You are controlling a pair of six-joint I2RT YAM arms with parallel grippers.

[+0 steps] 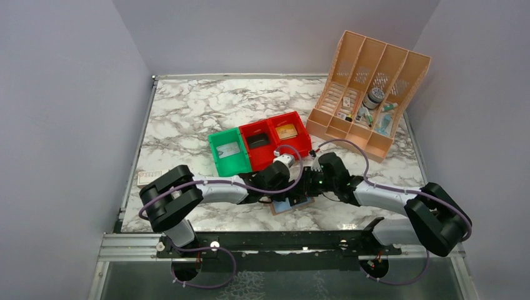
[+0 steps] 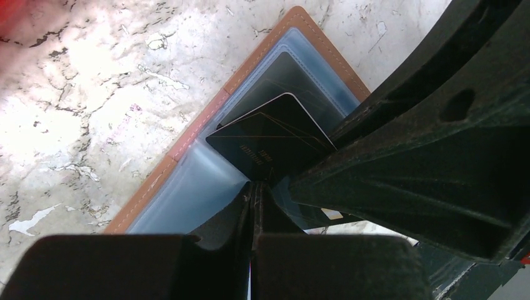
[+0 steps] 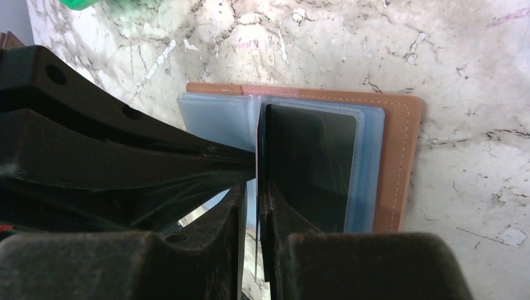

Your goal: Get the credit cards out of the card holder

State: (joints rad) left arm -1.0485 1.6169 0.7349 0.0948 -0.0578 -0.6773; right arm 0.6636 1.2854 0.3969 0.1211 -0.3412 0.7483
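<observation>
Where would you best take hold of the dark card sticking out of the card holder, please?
Take the dark card by its exposed corner, pinching its flat faces from the side where it sticks out. It lies tilted, partly out of the card holder, so only that end is free.

No text, brand or number can be read from where I stand. Dark card [image 2: 275, 134]: thin gold lines and a short row of gold marks near its lower corner, too blurred to make out. Gold card [image 1: 287, 131] in the red bin [image 1: 304, 136]: no legible print. Items in the organizer [image 1: 350, 62]: labels too small to read.
</observation>
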